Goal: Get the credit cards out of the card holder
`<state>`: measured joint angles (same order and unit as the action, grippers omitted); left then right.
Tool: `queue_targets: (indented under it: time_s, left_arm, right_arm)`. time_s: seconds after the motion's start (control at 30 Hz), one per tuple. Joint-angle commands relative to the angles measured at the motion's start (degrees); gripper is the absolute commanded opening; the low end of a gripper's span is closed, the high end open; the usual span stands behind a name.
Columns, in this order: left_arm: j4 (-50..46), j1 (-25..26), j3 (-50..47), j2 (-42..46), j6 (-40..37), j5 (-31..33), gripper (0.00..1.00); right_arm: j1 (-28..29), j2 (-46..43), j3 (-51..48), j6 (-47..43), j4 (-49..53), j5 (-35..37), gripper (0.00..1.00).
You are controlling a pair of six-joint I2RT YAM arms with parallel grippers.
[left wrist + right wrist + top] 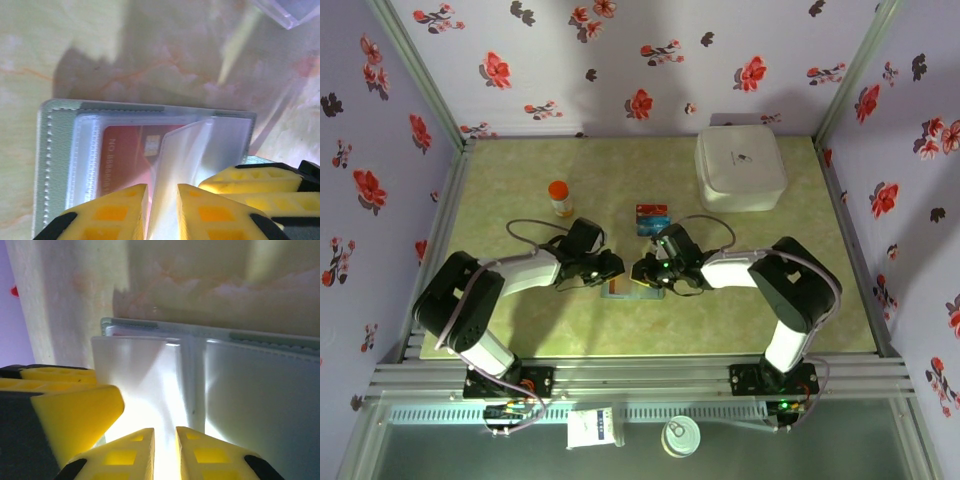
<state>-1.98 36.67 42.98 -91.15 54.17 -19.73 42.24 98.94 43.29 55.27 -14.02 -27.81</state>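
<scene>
The card holder (55, 150) lies open on the table, grey with clear sleeves, and shows in the top view as a small patch (620, 290) between both grippers. A red-orange credit card (122, 155) sits inside one sleeve. My left gripper (162, 200) is part open around a clear sleeve leaf (180, 150) that stands up from the holder. My right gripper (165, 445) is part open at a clear sleeve (145, 375) of the same holder (260, 337) from the opposite side. The two grippers (613, 268) (642, 270) nearly touch. A teal card (652, 218) lies on the table behind them.
A large white box (740, 168) stands at the back right and an orange bottle (560, 197) at the back left. A clear plastic rectangle (290, 12) lies just beyond the holder. Flowered walls close in the table (520, 330) on three sides.
</scene>
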Motion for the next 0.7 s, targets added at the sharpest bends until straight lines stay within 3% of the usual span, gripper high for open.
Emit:
queue_targets:
  time_s: [0.0,0.33,0.67]
  left_arm:
    - [-2.25,0.75,2.31,2.50,0.73,-0.40,0.21]
    - [-3.72,3.66,6.33,0.79,1.11,-0.03,0.22]
    - [-3.82,6.74,11.07,-4.85,1.34,-0.13,0.19]
  right_arm:
    - [-0.32,-4.14,0.30,-1.65,5.14,1.82,0.19]
    - [-1.01,-13.94,1.69,-6.51,17.58,8.82,0.21]
    - [-5.29,-23.68,-1.13,-10.48,26.66,12.60,0.23]
